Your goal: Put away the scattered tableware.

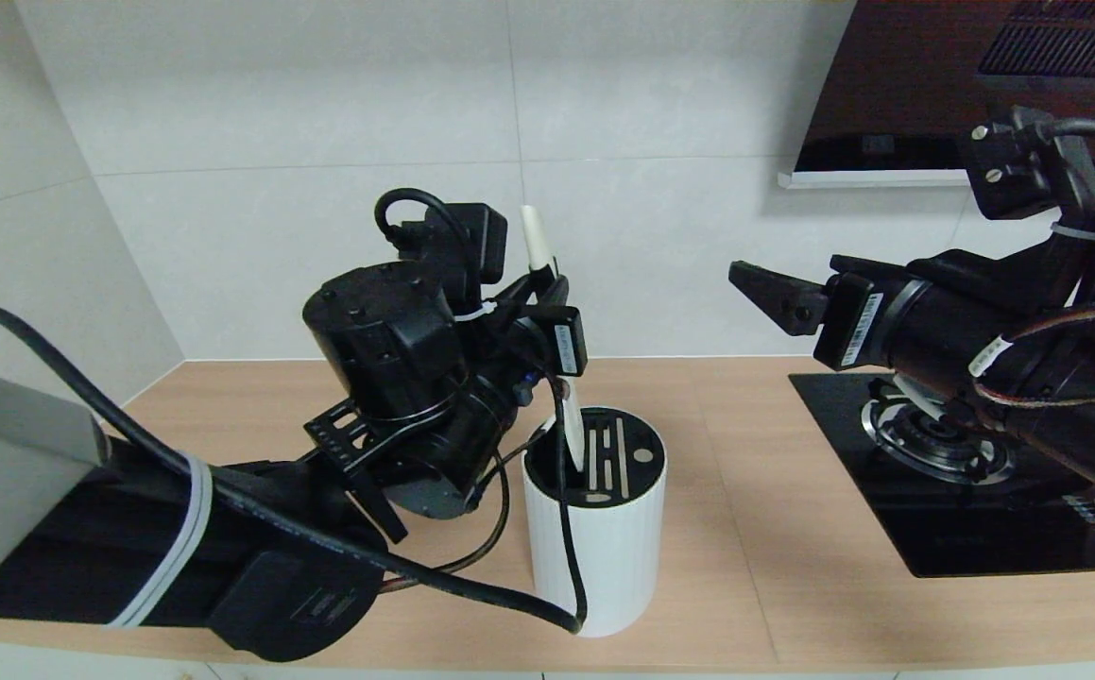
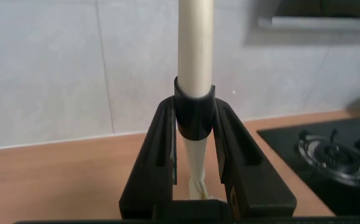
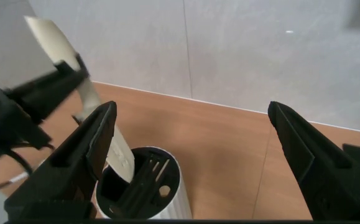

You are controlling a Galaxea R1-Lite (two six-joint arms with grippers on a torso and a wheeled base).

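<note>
A cream-handled knife (image 1: 537,238) with a pale blade stands nearly upright, blade down, and my left gripper (image 1: 547,316) is shut on it near its black collar. The blade tip (image 1: 573,439) reaches the slotted black top of a white cylindrical holder (image 1: 596,538) on the wooden counter. In the left wrist view the knife handle (image 2: 195,50) rises between my gripper's fingers (image 2: 162,155). My right gripper (image 1: 762,291) hangs open and holds nothing, above and right of the holder. The right wrist view looks down on the holder (image 3: 147,190), the knife (image 3: 120,155) and the left gripper (image 3: 52,90).
A black gas hob (image 1: 944,491) with a burner lies on the counter (image 1: 745,491) at the right, under a dark range hood (image 1: 944,85). A tiled wall closes the back and left. Bare counter lies between holder and hob.
</note>
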